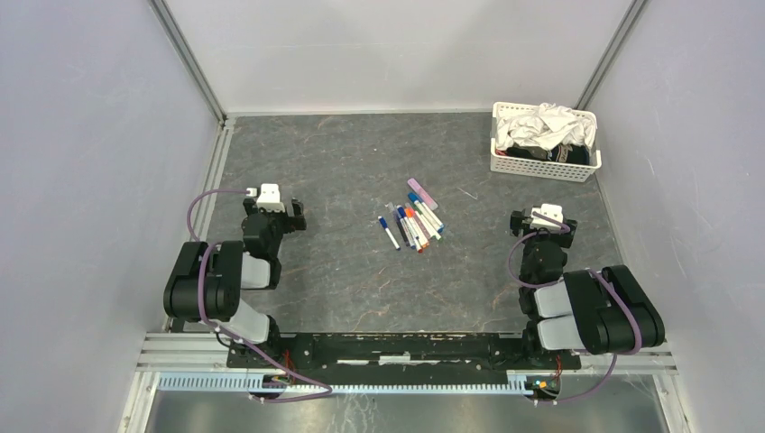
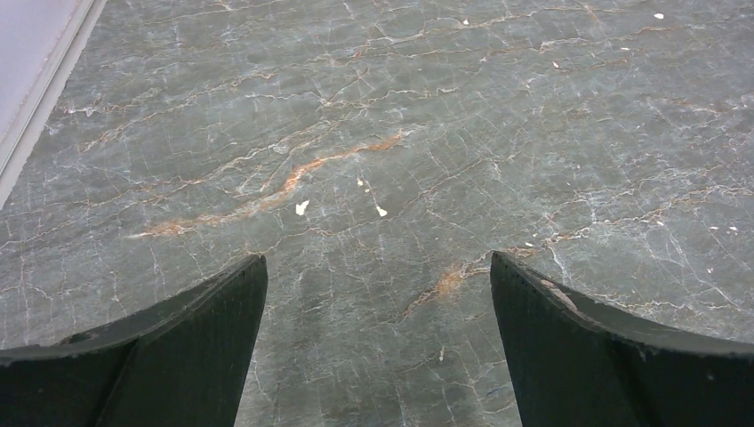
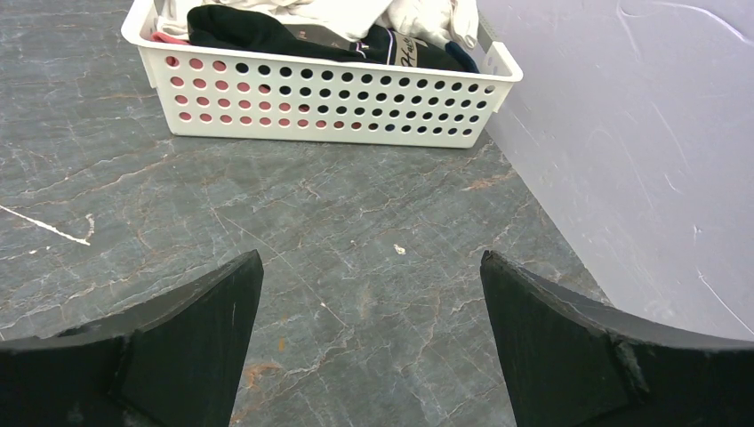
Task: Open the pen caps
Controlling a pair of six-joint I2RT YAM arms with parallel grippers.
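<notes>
"Looking at the overhead feed first: the pens [image 1: 417, 230] are lying bunched in the middle of the table [image 1: 343, 171], fanned side by side. I'm reading every one of the pen caps [image 1: 403, 213] as seated on its barrel. The left arm [image 1: 212, 280] and right arm [image 1: 600, 307] are sitting folded, well apart from that bunch, one on each side, so I'm judging that nothing is started."

"Why are they parked out there?"

"I'm guessing it's leaving the bunch unshadowed for the top camera. Moving to the left wrist: the left gripper [image 2: 375, 258] is hanging with its jaws spread wide, holding nothing. Only bare table is showing between them, and no pen."

"And the right wrist?"

"The right gripper [image 3: 371, 253] is gaping too, empty. It's facing the white perforated basket [image 3: 329, 98] of clothes [image 3: 267, 31] beside the wall [image 3: 640, 133], not the pens. I'm thinking uncapping is going to need both arms, one clamping a barrel while the other is pulling its cap. So I'm expecting to swing both inward first."
</notes>
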